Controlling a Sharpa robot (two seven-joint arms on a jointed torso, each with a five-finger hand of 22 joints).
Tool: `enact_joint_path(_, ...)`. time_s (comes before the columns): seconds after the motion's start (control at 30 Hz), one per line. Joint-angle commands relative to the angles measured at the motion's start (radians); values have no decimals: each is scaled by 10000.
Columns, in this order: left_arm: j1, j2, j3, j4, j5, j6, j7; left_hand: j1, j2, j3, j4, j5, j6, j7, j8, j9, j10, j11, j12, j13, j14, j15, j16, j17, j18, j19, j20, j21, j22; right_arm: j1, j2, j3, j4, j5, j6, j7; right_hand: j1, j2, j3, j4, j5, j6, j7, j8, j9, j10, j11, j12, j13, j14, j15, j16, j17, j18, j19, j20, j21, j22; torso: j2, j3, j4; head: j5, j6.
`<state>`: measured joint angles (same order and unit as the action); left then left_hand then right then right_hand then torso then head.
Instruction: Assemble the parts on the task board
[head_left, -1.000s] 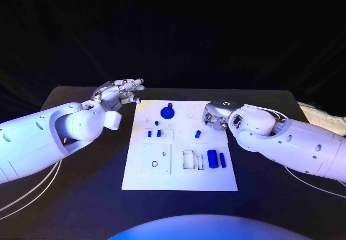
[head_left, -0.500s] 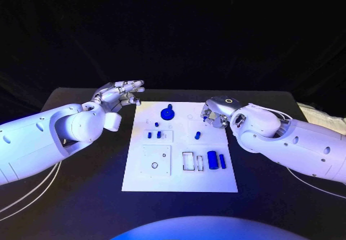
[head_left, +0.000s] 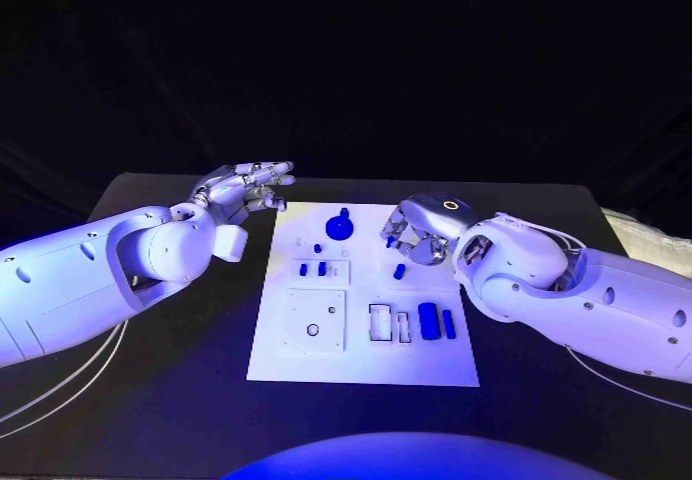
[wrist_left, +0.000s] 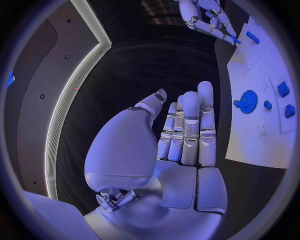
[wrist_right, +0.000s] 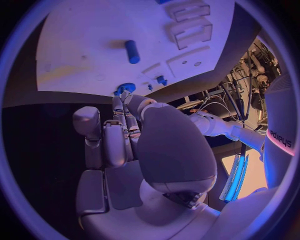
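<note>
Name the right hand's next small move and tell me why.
Probably carry the small blue part in the right hand toward the small white block on the left of the task board. The hand hovers over the board's upper right already holding that piece. The left hand waits off the board, fingers apart.

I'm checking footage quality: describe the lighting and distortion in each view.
Head view: blue-violet light, task board bright against dark surroundings. Left wrist view: fisheye bends the board's edge; left robot hand evenly lit. Right wrist view: same bending; right robot hand dim, its palm to the camera.
</note>
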<state>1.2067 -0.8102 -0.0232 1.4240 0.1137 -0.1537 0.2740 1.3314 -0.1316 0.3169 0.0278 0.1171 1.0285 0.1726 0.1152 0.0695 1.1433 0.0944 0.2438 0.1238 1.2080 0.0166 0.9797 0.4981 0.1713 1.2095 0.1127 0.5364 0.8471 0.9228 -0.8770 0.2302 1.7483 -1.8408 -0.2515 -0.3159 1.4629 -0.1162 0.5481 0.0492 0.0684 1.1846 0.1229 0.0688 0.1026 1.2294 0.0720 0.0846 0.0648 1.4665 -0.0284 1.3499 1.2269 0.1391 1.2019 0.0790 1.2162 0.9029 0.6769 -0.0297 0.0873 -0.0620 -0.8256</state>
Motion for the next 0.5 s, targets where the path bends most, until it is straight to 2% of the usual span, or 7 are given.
enact_joint_path(0.03, -3, 42, 7, 34, -36, 211, 24, 89, 33, -43, 0, -60, -58, -3, 38, -9, -50, 16, 56, 13, -82, -15, 48, -8, 105, 19, 30, -54, -8, -149, 149, -8, 284, 333, -141, 217, -103, 17, 58, -40, 41, 49, 23, 53, 17, 197, -110, 2, 2, 506, 84, 52, 7, -98, 74, 24, 37, 5, -5, -25, 17, 153, -40)
enact_joint_path(0.07, -4, 52, 7, 45, -36, 213, 32, 89, 33, -43, 0, -60, -58, -3, 38, -9, -50, 16, 56, 13, -82, -15, 48, -8, 105, 19, 30, -54, -8, -242, 249, -10, 385, 389, -136, 299, -106, 21, 83, -66, 58, 40, 36, 42, 17, 192, -102, -14, -1, 505, 89, 58, 11, -96, 76, 34, 45, 12, -7, -26, 18, 246, -76)
enact_joint_path(0.2, -27, 82, 6, 113, -36, 214, 112, 107, 46, -60, -1, -65, -62, -1, 41, -9, -59, 17, 69, 15, -86, -15, 49, -15, 106, 21, 31, -63, -16, -548, 590, -21, 465, 474, -78, 507, -112, 24, 117, -108, 87, 26, 54, 27, 17, 185, -88, -37, -4, 504, 100, 67, 14, -92, 70, 48, 50, 9, 4, -26, 10, 389, -102)
enact_joint_path(0.3, -46, 118, 6, 158, -36, 215, 140, 107, 46, -60, -1, -65, -62, -1, 41, -9, -59, 17, 69, 15, -86, -15, 49, -15, 106, 21, 31, -63, -16, -748, 815, -42, 372, 497, -39, 645, -117, 30, 147, -145, 111, 10, 67, 14, 16, 175, -77, -58, -6, 499, 110, 58, -8, -82, 46, 59, 38, -25, 2, -42, 16, 441, -116)
enact_joint_path(0.4, -68, 156, 6, 195, -36, 224, 150, 107, 46, -60, -1, -65, -62, -1, 41, -9, -59, 17, 69, 15, -86, -15, 49, -15, 106, 21, 31, -63, -16, -980, 1050, -68, 205, 512, -3, 782, -120, 32, 165, -170, 128, 1, 74, 7, 15, 168, -70, -70, -6, 494, 115, 48, -29, -74, 26, 65, 26, -56, 7, -36, 23, 519, -165)
enact_joint_path(0.47, -79, 177, 6, 201, -36, 224, 155, 107, 46, -60, -1, -65, -62, -1, 41, -9, -59, 17, 69, 15, -86, -15, 49, -15, 106, 21, 31, -63, -16, -1087, 1192, -95, 83, 516, 12, 859, -122, 33, 171, -179, 134, -3, 76, 5, 15, 166, -67, -75, -7, 493, 117, 49, -30, -73, 22, 67, 25, -60, 11, -52, 26, 562, -169)
enact_joint_path(0.5, -85, 190, 5, 199, -36, 223, 157, 107, 46, -60, -1, -65, -62, -1, 41, -9, -59, 17, 69, 15, -86, -15, 49, -15, 106, 21, 31, -63, -16, -1144, 1278, -119, 5, 518, 21, 906, -124, 34, 180, -191, 144, -8, 80, 1, 15, 162, -64, -81, -7, 493, 120, 50, -31, -71, 17, 70, 24, -65, 13, -41, 15, 610, -183)
